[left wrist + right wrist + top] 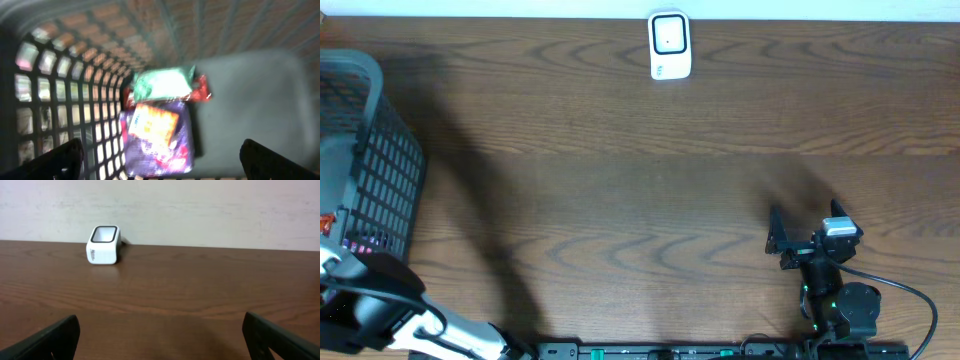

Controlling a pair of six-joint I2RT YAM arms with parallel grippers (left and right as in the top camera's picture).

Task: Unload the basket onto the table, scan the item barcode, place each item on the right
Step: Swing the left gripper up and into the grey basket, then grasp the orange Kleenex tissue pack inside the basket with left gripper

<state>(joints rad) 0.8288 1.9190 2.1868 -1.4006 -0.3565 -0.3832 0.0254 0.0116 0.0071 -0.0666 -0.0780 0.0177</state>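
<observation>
From above, a grey basket [382,130] is seen at the left edge of the table [620,200], and the left arm [390,310] is stretched over its near end. A small white scanner [669,45] is stood at the far edge, well apart from the basket. The right gripper [804,228] is seen low on the right side, with its fingers spread and nothing held. No thing is seen on the wood between basket and scanner, so the way looks free. In the left wrist view, which is blurred, the left gripper [160,147] is held over the inside of the basket, with fingers wide apart and nothing gripped. Three packs are piled by the mesh wall [60,100]: a green pack [162,82] on top of a red pack [201,90], and a purple pack [160,145] just in front. They are likely light, soft and crinkly, and may slip. A pack is best pinched by an edge. The green pack lies on top, so it is likely the easiest to take. The mesh wall is close and could be bumped. No barcode can be made out. In the right wrist view, the scanner is seen far off across bare table, with its window on top.
</observation>
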